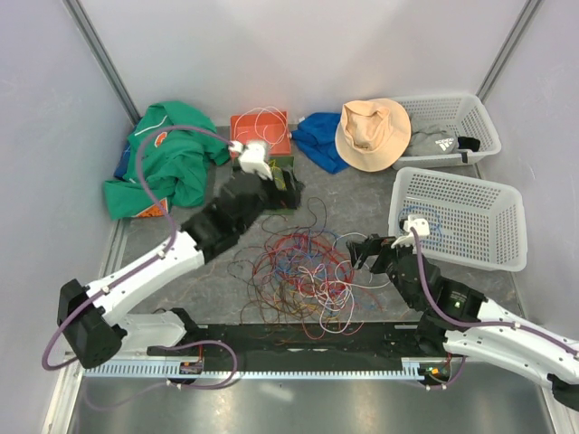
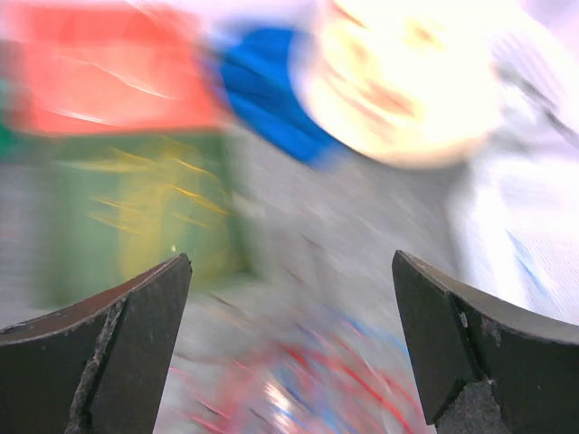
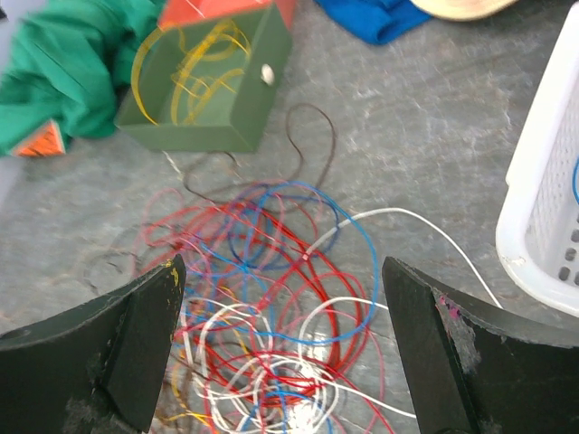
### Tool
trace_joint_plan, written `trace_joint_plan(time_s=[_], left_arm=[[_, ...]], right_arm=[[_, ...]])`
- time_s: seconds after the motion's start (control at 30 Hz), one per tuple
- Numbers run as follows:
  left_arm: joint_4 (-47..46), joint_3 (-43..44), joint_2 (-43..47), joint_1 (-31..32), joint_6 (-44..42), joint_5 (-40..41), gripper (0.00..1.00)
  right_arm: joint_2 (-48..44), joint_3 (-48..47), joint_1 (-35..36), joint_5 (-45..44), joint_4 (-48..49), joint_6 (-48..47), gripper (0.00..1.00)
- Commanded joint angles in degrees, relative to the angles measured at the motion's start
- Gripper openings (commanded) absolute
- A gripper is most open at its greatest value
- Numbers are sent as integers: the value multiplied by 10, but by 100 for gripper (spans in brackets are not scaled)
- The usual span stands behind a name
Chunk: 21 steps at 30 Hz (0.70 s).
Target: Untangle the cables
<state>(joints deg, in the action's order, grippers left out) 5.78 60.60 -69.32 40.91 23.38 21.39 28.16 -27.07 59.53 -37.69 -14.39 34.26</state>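
1. Left wrist view is blurring throughout; cables are smearing into red-blue streaks.
2. White basket is running off the right wrist view's edge.
3. Left arm is hiding part of the green box.

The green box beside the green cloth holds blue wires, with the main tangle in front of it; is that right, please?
Not quite: the green box holds yellow wires, not blue, as the right wrist view shows. The green cloth beside it and the tangle in front are right.
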Motion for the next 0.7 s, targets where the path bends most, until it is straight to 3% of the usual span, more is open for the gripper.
trace_joint_plan(time_s=[0.0,0.1,0.23,0.4,0.6,0.67], left_arm=[[27,-57,-5,108,85,-23,100],[17,-101,5,166,119,-13,100],[8,-148,20,238,135,25,100],[7,-192,27,288,173,42,100],[-10,-231,9,360,228,59,99],[-31,-234,-6,370,240,67,94]], right_arm=[[41,-3,3,-16,-5,4,98],[55,2,3,-9,-23,39,98],[4,25,3,-12,-29,63,98],[-48,36,2,-23,-57,77,98],[-24,33,2,-15,-75,96,98],[-7,31,2,-10,-74,105,98]])
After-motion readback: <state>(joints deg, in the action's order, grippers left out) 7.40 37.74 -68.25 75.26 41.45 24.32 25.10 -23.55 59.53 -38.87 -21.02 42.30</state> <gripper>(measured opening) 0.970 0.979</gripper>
